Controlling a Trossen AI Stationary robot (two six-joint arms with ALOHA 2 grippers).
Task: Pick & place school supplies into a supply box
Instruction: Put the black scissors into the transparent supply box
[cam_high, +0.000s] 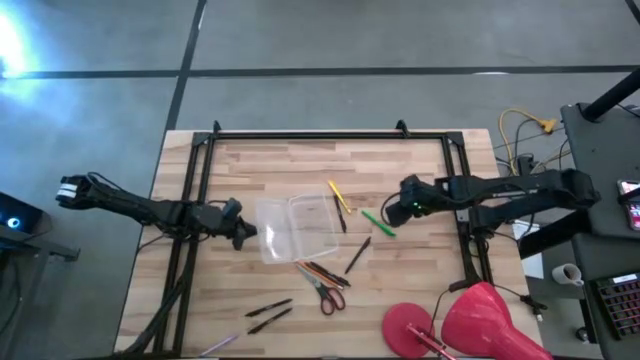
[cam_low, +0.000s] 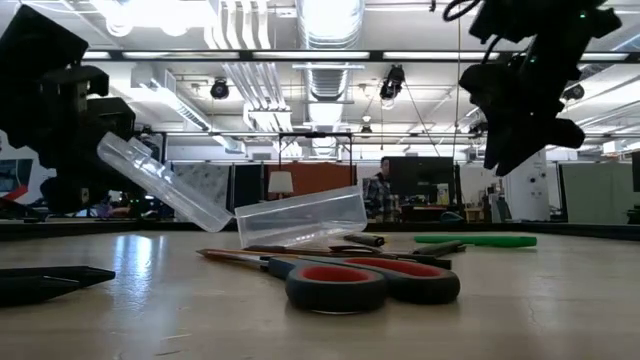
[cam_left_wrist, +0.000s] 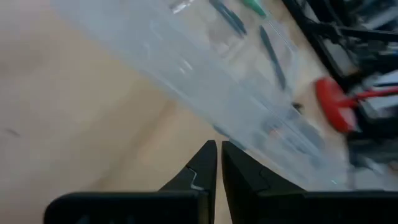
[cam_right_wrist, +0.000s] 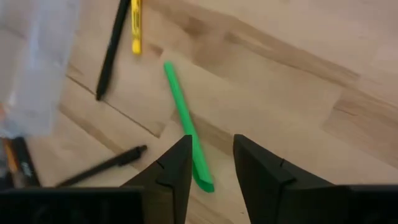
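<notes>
- High view: clear supply box (cam_high: 298, 228) at the middle of the table (cam_high: 250, 170), lid swung open toward the left arm; nothing visibly inside.
- Right pincer (cam_high: 398, 213) hanging above the green pen (cam_high: 377, 222), well clear of the table in the low view; fingers parted with a gap, gripping nothing.
- Right wrist view: green pen (cam_right_wrist: 186, 127) lying flat on the wood, its lower end under the gap between the fingers.
- Left pincer (cam_high: 243, 233) just beside the box lid, fingers clenched together; whether touching the lid, cannot tell.
- Yellow pen (cam_high: 337, 194) and a black pen (cam_high: 358, 255) near the green one; red-handled scissors (cam_high: 325, 294) with more pens nearer the front edge.
- Risk, as a judgement: thin pen flat on wood, so a descent slightly off line likely to roll or flick it aside instead of pinching it.
- Further risk: light box possibly nudged or lid tipped shut by the left pincer so close.
</notes>
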